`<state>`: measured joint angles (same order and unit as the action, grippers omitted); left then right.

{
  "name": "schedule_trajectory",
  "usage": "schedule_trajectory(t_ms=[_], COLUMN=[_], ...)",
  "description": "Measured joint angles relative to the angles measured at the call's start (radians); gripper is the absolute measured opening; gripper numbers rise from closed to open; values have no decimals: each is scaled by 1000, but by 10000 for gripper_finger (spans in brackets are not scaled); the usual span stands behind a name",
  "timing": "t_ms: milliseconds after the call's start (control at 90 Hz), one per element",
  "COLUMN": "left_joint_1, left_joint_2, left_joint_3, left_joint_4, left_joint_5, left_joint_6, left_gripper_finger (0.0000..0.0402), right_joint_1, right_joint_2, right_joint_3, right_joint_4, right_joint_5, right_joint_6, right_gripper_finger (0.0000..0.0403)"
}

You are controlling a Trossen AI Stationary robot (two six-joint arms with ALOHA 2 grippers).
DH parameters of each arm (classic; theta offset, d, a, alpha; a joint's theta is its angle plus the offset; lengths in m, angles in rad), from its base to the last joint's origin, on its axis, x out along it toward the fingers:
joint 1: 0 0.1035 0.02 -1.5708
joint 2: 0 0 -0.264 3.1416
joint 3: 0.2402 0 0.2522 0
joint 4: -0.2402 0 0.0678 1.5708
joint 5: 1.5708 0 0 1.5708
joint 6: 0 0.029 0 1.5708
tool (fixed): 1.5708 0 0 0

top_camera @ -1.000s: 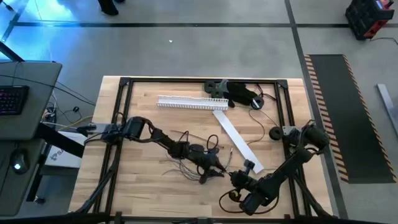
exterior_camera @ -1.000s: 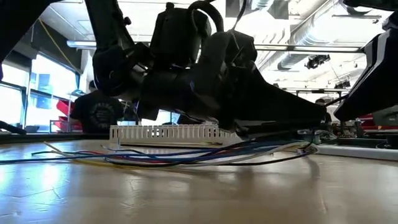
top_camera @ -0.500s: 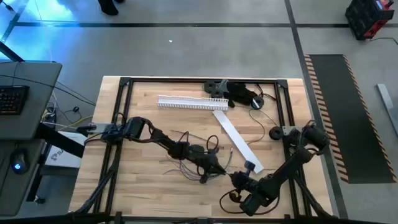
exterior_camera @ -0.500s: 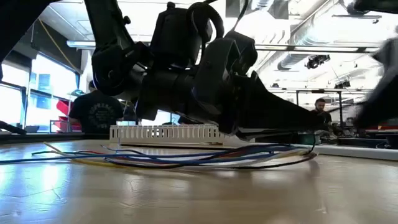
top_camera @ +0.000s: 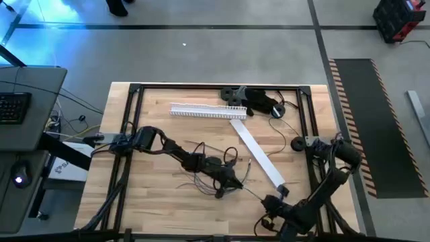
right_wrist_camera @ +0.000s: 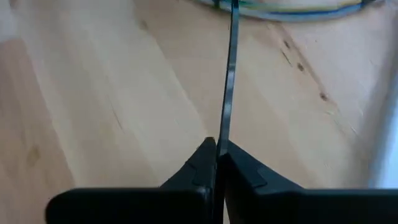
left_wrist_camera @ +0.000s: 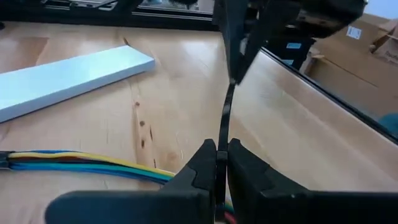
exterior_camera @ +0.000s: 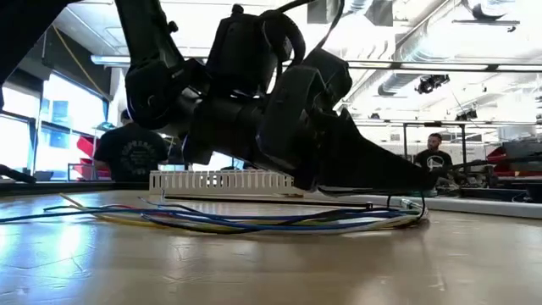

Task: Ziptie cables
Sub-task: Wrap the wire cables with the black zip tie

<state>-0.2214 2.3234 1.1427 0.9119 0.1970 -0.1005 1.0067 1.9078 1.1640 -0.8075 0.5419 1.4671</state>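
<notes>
Black thin plastic ziptie (left_wrist_camera: 224,118) — pinched taut by both grippers, left (left_wrist_camera: 217,163), right (right_wrist_camera: 217,157) — beside multicoloured cables (exterior_camera: 254,219); no legible writing.

**Both our grippers pinched shut**

Our left arm reaches from the table's left edge in toward the middle, wrist bent low, and our left gripper (top_camera: 232,183) has its fingers (left_wrist_camera: 202,163) pressed together with only a sliver of space between the jaws. Our right arm folds back to the near right corner; our right gripper (top_camera: 270,202) points toward the left one, fingers (right_wrist_camera: 205,155) likewise closed tight
</notes>
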Motion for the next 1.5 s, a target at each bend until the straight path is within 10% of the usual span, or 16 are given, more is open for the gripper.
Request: schedule_trajectory(t_ms=[211,533,933,1500], left_joint_1=[-6,-6,-8,-8], left_joint_2=[0,0,0,0], left_joint_3=[0,1,1,0], left_joint_4=[-8,-30,-33,-33], left_joint_5=[-1,-3,-9,-11], left_joint_6=[7,8,19,8], left_gripper_finger=[6,6,6,6], right_joint_1=[0,-26,-210,-228], right_joint_2=[-120,-203,-128,-122], right_joint_3=[0,-8,-273,-296], right_joint_4=[-153,27,632,658], right_joint_5=[-117,281,164,137], right_joint_6=[-88,-324,-418,-447], right_gripper_finger=[124,237,172,39])
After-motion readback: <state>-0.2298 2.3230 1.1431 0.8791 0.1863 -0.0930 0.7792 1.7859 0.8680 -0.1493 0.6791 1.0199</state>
